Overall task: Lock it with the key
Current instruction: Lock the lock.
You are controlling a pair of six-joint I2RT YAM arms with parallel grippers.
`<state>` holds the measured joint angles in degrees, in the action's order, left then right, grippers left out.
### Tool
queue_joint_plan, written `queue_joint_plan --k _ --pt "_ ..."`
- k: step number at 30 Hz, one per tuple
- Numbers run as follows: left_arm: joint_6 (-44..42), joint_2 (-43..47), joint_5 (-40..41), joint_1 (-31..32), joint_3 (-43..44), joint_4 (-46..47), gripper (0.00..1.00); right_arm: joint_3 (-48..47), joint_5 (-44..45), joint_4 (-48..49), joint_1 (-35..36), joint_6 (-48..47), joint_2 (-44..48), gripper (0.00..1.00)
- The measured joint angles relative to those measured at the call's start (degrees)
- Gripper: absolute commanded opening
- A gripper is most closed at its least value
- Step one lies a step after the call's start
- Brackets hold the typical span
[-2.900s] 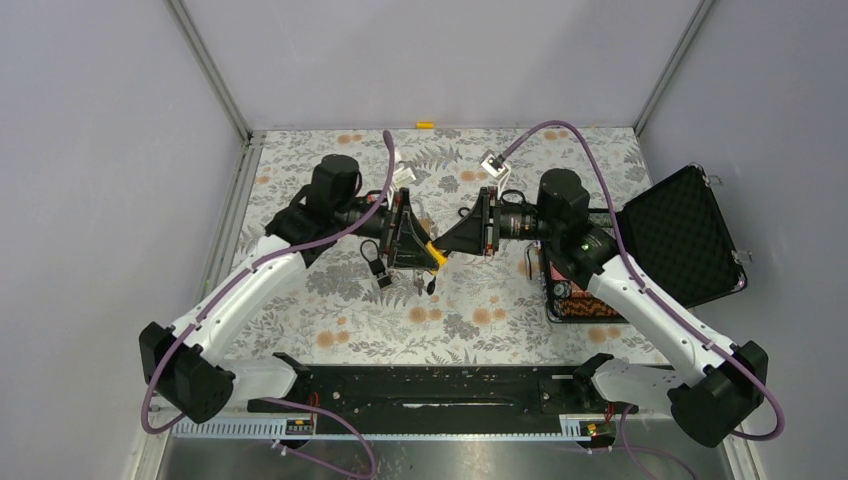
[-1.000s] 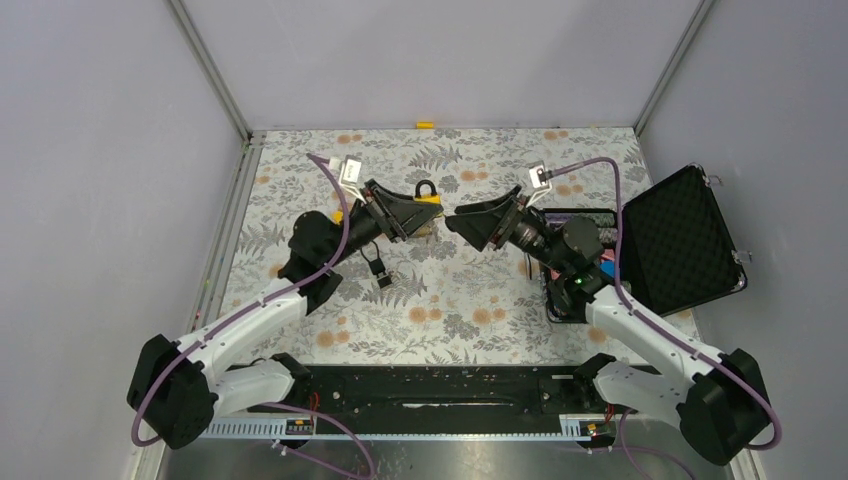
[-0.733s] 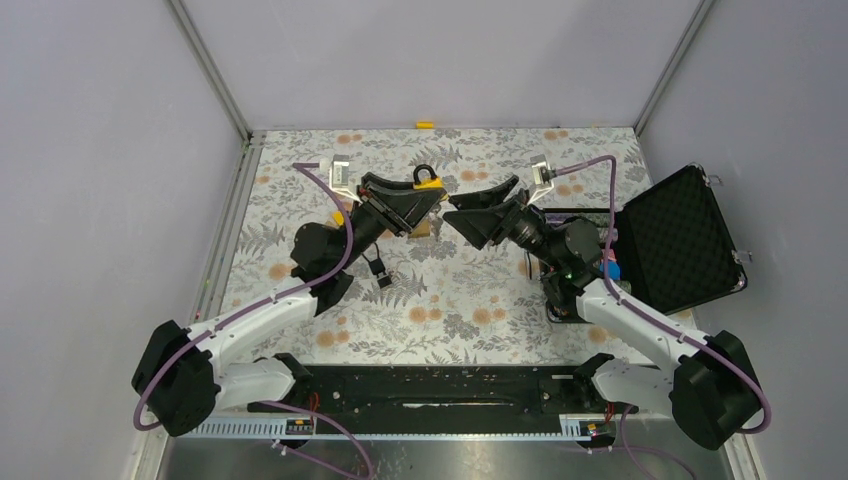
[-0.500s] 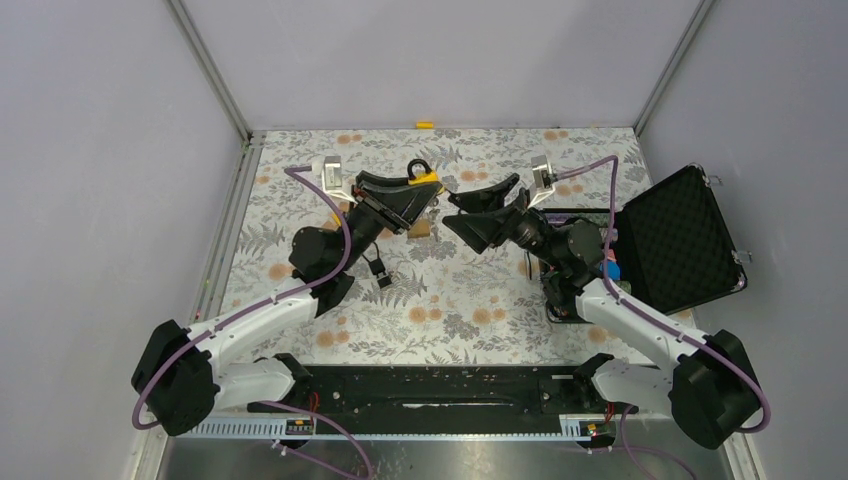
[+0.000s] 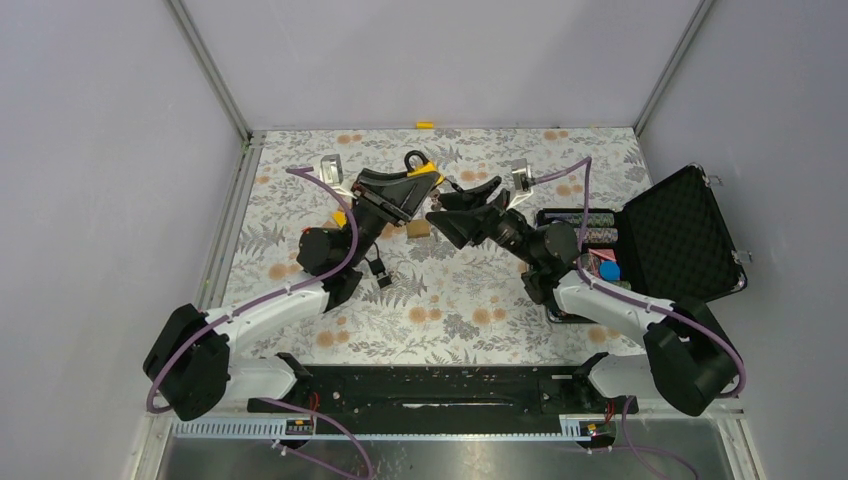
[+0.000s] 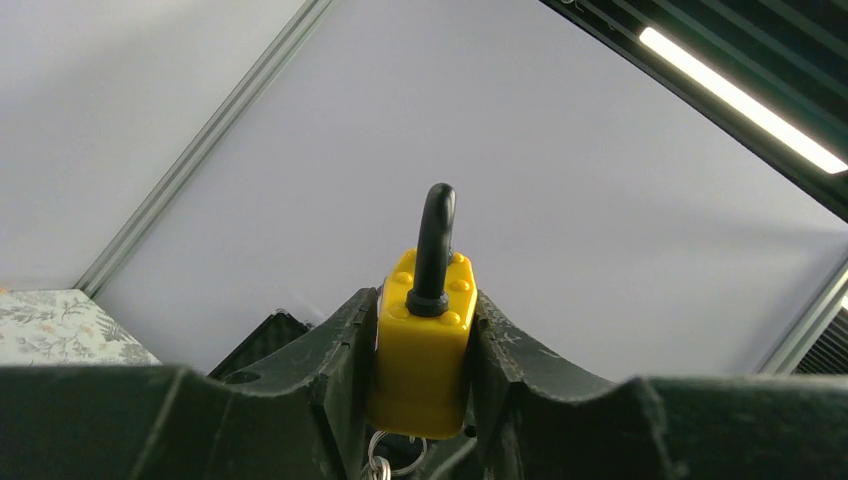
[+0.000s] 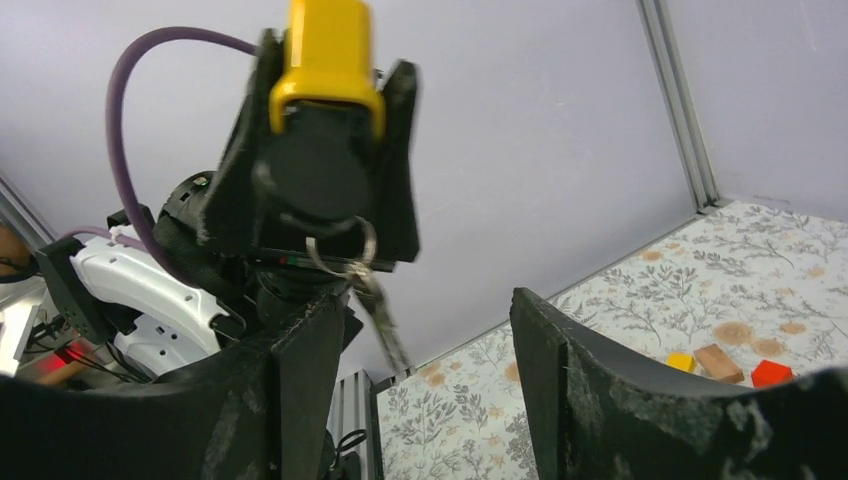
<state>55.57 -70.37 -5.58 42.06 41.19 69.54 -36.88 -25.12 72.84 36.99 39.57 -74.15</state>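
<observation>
A yellow padlock (image 5: pixel 428 180) with a black shackle (image 6: pixel 436 235) is raised off the table, and my left gripper (image 5: pixel 420 188) is shut on its body (image 6: pixel 422 350). A key ring (image 7: pixel 341 246) hangs from the lock's underside, and a key (image 7: pixel 388 330) dangles from the ring, blurred. My right gripper (image 5: pixel 447 203) is just right of the lock, pointing up at its underside (image 7: pixel 312 180). It stands open (image 7: pixel 425 345) with nothing held. The key hangs just above the gap, close to its left finger (image 7: pixel 310 385).
An open black case (image 5: pixel 680 235) lies at the right, with stacked chips (image 5: pixel 590 222) and a blue piece (image 5: pixel 609 270) inside it. Small blocks (image 7: pixel 720 362) lie on the floral table (image 5: pixel 470 310). A small black item (image 5: pixel 378 268) lies under the left arm.
Both arms have tilted upward. The left has lifted the padlock higher and toward the back. The right gripper has moved left under the lock and its jaws have opened wide.
</observation>
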Motion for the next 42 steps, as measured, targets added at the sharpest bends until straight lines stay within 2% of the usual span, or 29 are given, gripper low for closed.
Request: queue_joint_plan --k 5,9,12,16,18,20,22,23,25,27,34,35,42 --pt "1.0 -0.9 1.2 0.0 0.0 0.0 0.0 -0.5 2.0 2.4 2.5 -2.5 -0.9 0.71" --pt "1.1 -0.9 1.2 0.0 0.0 -0.2 0.0 -1.4 3.7 4.0 3.6 -4.3 -1.5 0.68" --pt "1.0 -0.9 1.2 0.0 0.0 -0.2 0.0 -2.2 4.9 4.6 4.1 -5.0 -2.2 0.6" --pt "1.0 -0.9 1.2 0.0 0.0 -0.3 0.0 -2.6 6.4 5.7 4.2 -5.3 -3.2 0.41" --pt "1.0 -0.9 1.3 0.0 0.0 -0.3 0.0 -2.6 6.8 6.3 4.3 -5.2 -3.6 0.37" --pt "1.0 -0.9 1.6 0.0 0.0 -0.4 0.0 -2.6 7.2 7.0 4.5 -5.2 -3.7 0.39" --pt "1.0 -0.9 1.7 0.0 0.0 -0.3 0.0 -2.6 7.6 7.3 4.6 -5.2 -3.7 0.53" --pt "1.0 -0.9 1.7 0.0 0.0 -0.3 0.0 -2.6 7.8 7.3 4.6 -5.1 -3.7 0.56" --pt "1.0 -0.9 1.6 0.0 0.0 -0.3 0.0 -2.6 8.5 7.3 4.6 -5.2 -3.7 0.56" --pt "1.0 -0.9 1.6 0.0 -0.1 -0.3 0.0 -2.6 9.0 7.3 4.6 -5.2 -3.7 0.48" --pt "0.8 -0.9 2.2 0.0 -0.2 -0.5 0.0 -2.7 8.4 8.0 5.1 -4.9 -3.7 0.03" --pt "0.7 -0.9 2.5 -0.1 -0.2 -0.5 0.0 -2.7 8.1 8.3 5.2 -4.8 -3.7 0.0" --pt "0.6 0.2 1.1 -1.2 -0.4 -3.7 0.0 0.2 7.9 8.8 5.2 -6.2 -2.4 0.0"
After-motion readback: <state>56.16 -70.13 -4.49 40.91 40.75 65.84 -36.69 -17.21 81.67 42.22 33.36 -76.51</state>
